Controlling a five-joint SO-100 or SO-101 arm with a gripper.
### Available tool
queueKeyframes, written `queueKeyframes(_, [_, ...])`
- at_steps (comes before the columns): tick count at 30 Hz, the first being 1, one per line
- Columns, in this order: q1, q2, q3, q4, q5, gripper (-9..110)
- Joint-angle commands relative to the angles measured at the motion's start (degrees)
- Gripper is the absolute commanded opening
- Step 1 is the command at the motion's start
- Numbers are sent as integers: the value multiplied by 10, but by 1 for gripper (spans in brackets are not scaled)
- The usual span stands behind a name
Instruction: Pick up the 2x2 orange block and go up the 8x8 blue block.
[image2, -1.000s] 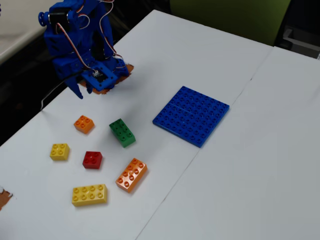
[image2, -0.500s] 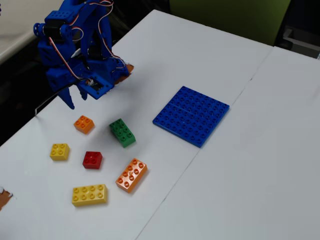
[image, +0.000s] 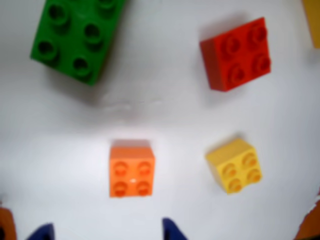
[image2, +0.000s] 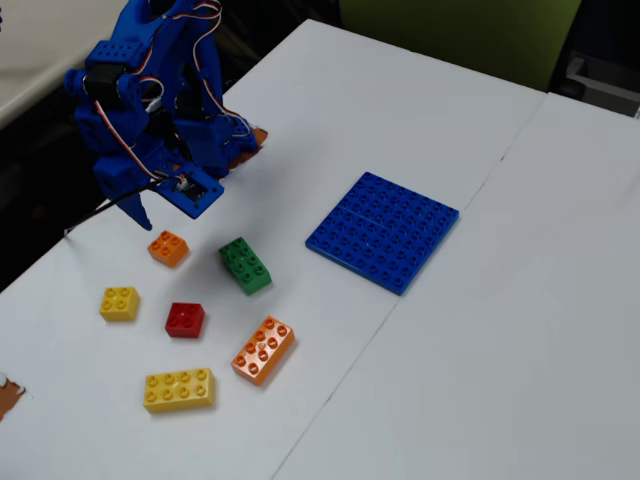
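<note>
Blue tool: the tool (image2: 150, 205) hangs just above and behind the 2x2 orange block (image2: 168, 247), holding nothing; in the wrist view only its two tips show at the bottom edge, spread wider than the block, so I judge it open.
Orange target: the 2x2 orange block (image: 131, 171) sits flat on the white surface (image2: 330, 110), studs up, right of centre between the tips in the wrist view and apart from everything else.
Close neighbours: the green brick (image2: 245, 265) lies near on one side, with the red brick (image2: 185, 319) and small yellow brick (image2: 119, 302) further out.
Risk, misalignment: if the tool drops slightly off centre, one tip could land on the studs and skid the block away.
Risk, wrong brick: the longer orange brick (image2: 263, 349) shares the colour, though it lies well apart.
Risk, carry: the 8x8 blue block (image2: 383, 230) is well apart across the surface; a shallow pinch could let the brick slip on the way.
</note>
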Motion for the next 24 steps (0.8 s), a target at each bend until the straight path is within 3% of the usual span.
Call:
queueKeyframes(1, [0, -12, -3, -12, -4, 27])
queueKeyframes(24, [4, -74, 99, -181, 16, 27])
